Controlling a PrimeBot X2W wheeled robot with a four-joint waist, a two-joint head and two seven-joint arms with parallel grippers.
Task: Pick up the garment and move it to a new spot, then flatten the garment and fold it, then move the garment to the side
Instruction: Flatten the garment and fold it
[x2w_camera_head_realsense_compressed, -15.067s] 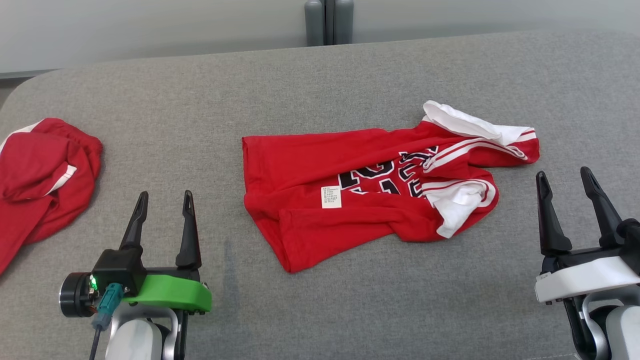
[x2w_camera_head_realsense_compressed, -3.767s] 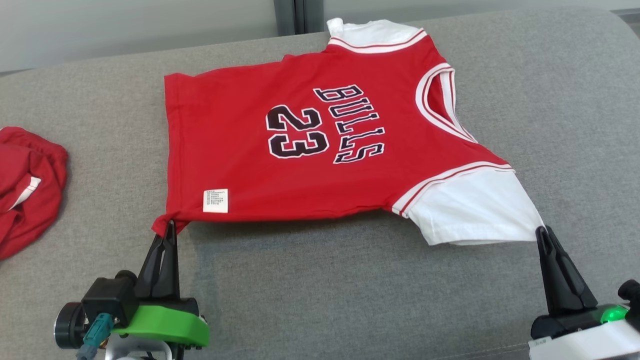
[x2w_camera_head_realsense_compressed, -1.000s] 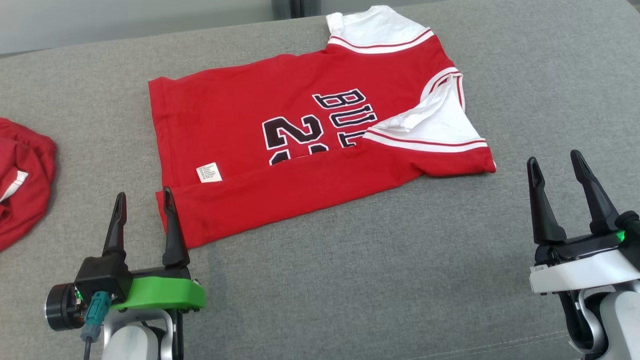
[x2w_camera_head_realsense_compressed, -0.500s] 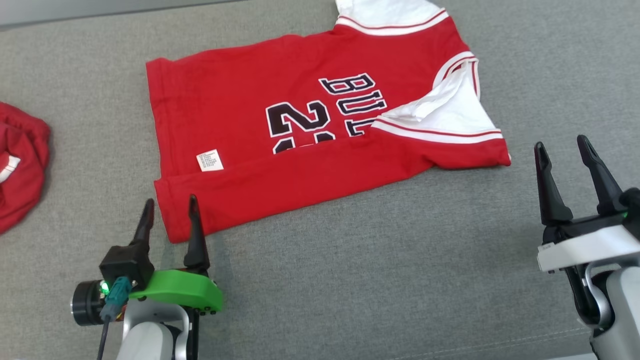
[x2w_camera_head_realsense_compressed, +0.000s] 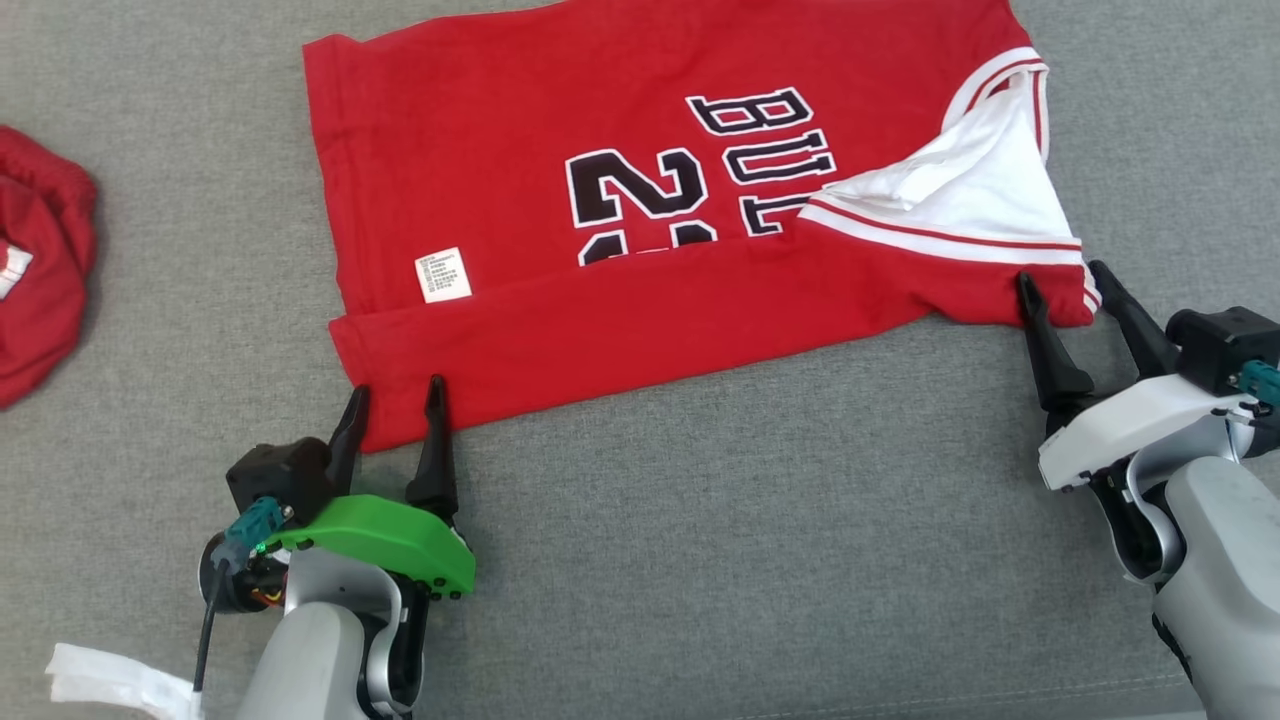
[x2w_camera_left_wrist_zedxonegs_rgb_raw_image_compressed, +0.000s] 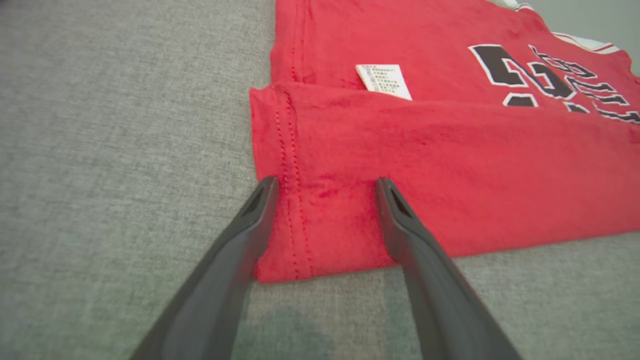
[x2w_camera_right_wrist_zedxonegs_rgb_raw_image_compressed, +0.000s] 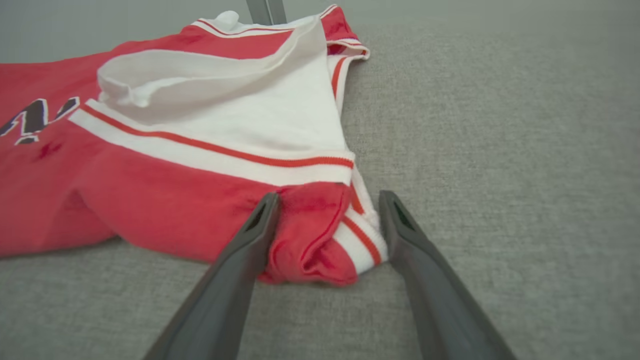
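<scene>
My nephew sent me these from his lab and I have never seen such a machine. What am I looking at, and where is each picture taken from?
It is a two-armed robot folding laundry on a grey padded surface. The wide picture comes from a camera on its head, looking down; the other two come from cameras on its wrists, each looking along that arm's two dark fingers. A red and white jersey lies there, its near edge folded over. The left pincer stands open astride the hem corner, the right pincer open astride the sleeve corner. Neither grips anything yet. Another red garment lies to the left.
</scene>
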